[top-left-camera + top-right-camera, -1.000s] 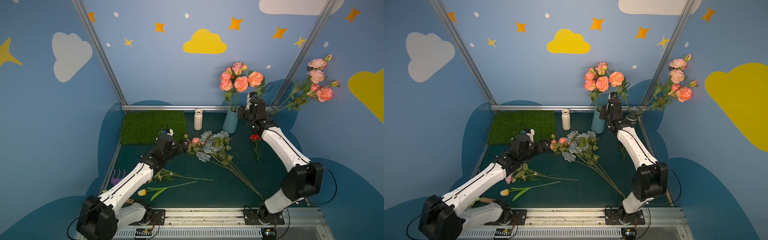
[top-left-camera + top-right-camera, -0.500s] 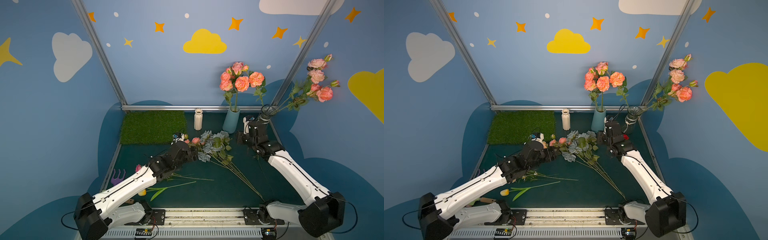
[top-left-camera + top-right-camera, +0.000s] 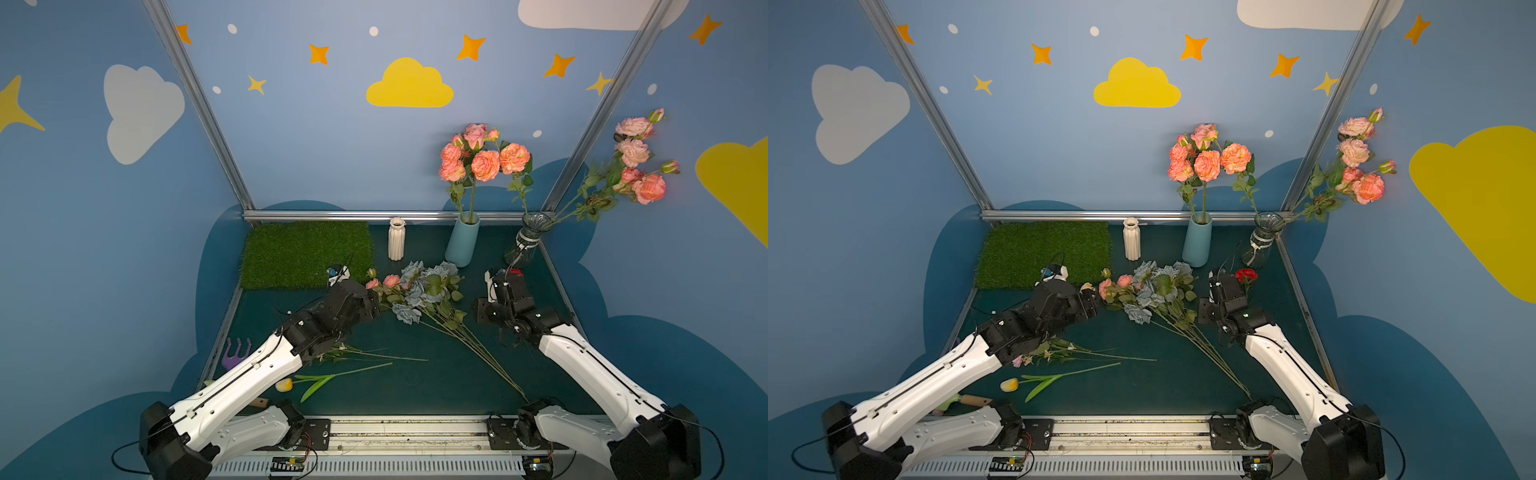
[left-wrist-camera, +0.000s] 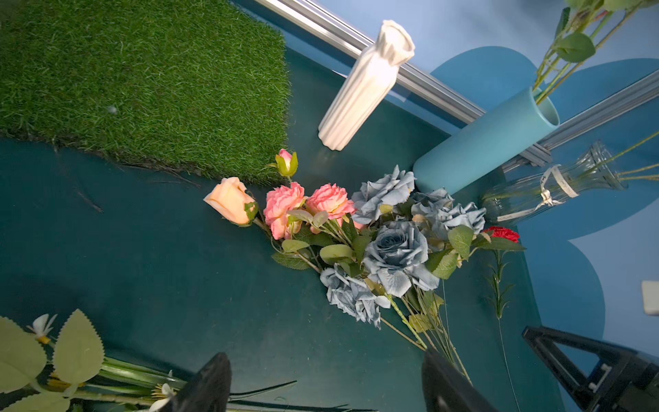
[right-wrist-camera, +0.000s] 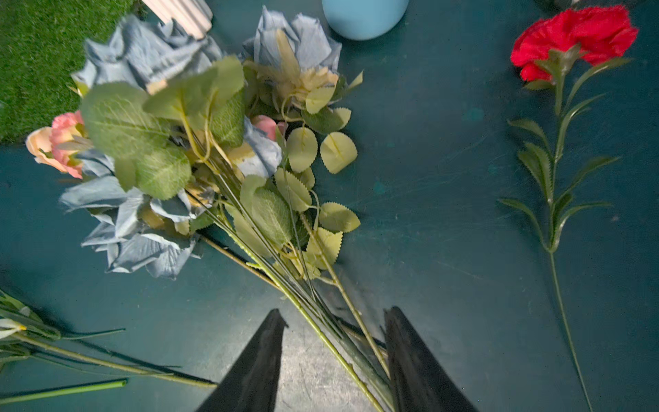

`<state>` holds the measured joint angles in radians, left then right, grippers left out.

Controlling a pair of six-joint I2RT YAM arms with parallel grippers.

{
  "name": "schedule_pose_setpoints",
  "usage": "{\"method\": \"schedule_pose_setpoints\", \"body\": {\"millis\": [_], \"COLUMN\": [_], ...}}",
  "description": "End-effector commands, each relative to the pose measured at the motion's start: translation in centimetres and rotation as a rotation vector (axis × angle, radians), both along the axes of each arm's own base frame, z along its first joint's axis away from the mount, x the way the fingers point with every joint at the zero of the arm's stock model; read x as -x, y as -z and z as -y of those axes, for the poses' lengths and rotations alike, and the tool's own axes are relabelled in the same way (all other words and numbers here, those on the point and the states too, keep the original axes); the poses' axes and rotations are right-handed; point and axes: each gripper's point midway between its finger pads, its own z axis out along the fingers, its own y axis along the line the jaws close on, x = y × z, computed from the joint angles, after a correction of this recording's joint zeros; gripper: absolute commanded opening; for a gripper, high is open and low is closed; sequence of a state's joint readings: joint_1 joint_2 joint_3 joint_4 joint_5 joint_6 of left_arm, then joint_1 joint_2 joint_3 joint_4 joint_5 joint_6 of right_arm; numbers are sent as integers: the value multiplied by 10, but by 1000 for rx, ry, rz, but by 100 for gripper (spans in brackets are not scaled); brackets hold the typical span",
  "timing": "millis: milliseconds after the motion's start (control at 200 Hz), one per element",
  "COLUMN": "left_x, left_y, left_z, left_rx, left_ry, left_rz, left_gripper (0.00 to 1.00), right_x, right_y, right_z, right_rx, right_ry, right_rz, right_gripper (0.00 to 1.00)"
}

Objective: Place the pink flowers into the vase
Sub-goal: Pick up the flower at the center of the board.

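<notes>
A small spray of pink flowers point(image 3: 384, 282) point(image 3: 1117, 284) point(image 4: 303, 207) lies on the dark green table, tangled with grey-blue roses. My left gripper point(image 4: 326, 378) is open, just short of the blooms, with nothing between its fingers. My right gripper point(image 5: 333, 321) is open and low over the table, with the bundle's long stems point(image 5: 321, 306) running between its fingers. More pink flowers point(image 3: 482, 158) stand in a light blue vase point(image 3: 462, 243) at the back. Others point(image 3: 636, 166) lean out of a glass vase point(image 3: 525, 241).
Grey-blue roses point(image 3: 428, 286) lie across the middle. A red carnation point(image 3: 1246, 275) lies near the right arm. A white ribbed vase point(image 3: 396, 239) and a grass mat point(image 3: 307, 253) are at the back. A yellow tulip point(image 3: 284, 384), daisy sprigs point(image 3: 1059, 353) and a purple rake point(image 3: 237, 353) lie at the front left.
My right arm has come down from the blue vase to the table, over the stems. My left arm has shifted slightly toward the front, still near the lying pink flowers.
</notes>
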<state>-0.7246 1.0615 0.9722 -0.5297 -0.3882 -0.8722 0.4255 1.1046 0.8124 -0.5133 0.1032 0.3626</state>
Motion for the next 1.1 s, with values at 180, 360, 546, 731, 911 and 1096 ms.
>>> {"method": "schedule_pose_setpoints", "body": {"millis": [180, 360, 546, 731, 911, 1096], "left_x": [1, -2, -6, -10, -14, -15], "left_y": [-1, 6, 10, 14, 16, 17], "left_z": [-7, -7, -5, -1, -1, -6], "left_rx": [24, 33, 41, 47, 55, 45], "left_ry": [-10, -15, -13, -5, -1, -14], "left_rz": [-21, -36, -48, -57, -59, -63], "left_gripper": [84, 84, 84, 84, 84, 84], "right_x": [5, 12, 13, 10, 5, -5], "right_y": [29, 52, 64, 72, 78, 82], "right_z": [-20, -41, -48, -47, -51, -51], "right_rx": [-36, -44, -48, -28, -23, 21], "right_ry": [-71, -166, -199, -196, -195, -188], "right_rz": [-131, -291, -318, -336, -350, -350], "right_gripper": [48, 47, 46, 46, 46, 45]}}
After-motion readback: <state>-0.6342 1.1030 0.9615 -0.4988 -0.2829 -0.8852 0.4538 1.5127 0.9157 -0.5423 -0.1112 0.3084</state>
